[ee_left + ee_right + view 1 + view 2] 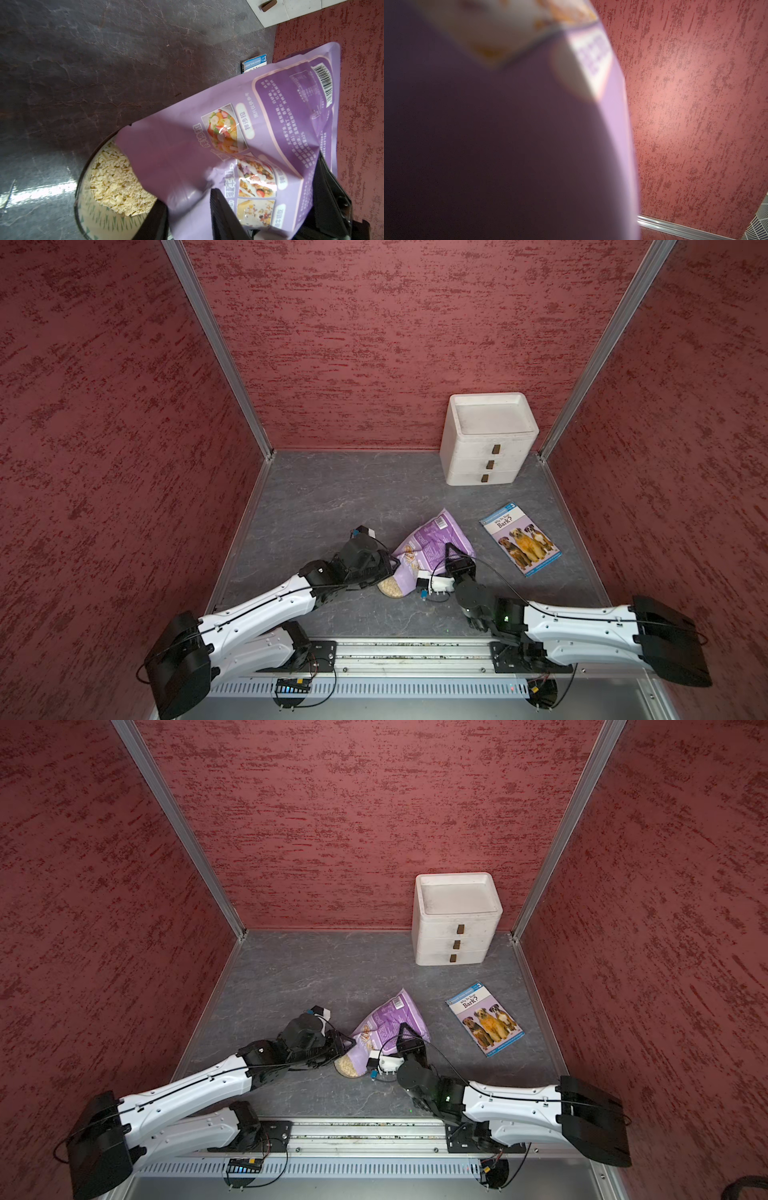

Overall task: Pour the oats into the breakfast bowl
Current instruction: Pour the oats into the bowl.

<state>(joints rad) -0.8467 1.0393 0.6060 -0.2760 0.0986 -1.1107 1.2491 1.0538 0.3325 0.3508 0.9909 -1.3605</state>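
The lilac pouch (432,535) hangs tilted, its open mouth down over the breakfast bowl (97,220). Pale oats (116,176) lie heaped in the bowl, and in both top views they show just under the pouch's lower edge (347,1065). My left gripper (190,216) is shut on the pouch near its mouth, with the foil pinched between the two black fingers. My right gripper (451,551) is shut on the pouch's opposite side edge, higher up. In the right wrist view the blurred pouch (508,145) fills most of the picture and hides that gripper's fingers.
A white three-drawer box (486,439) stands at the back right against the red wall. A blue dog book (521,537) lies flat to the right of the pouch. Red walls close in three sides, and a metal rail (415,651) runs along the front.
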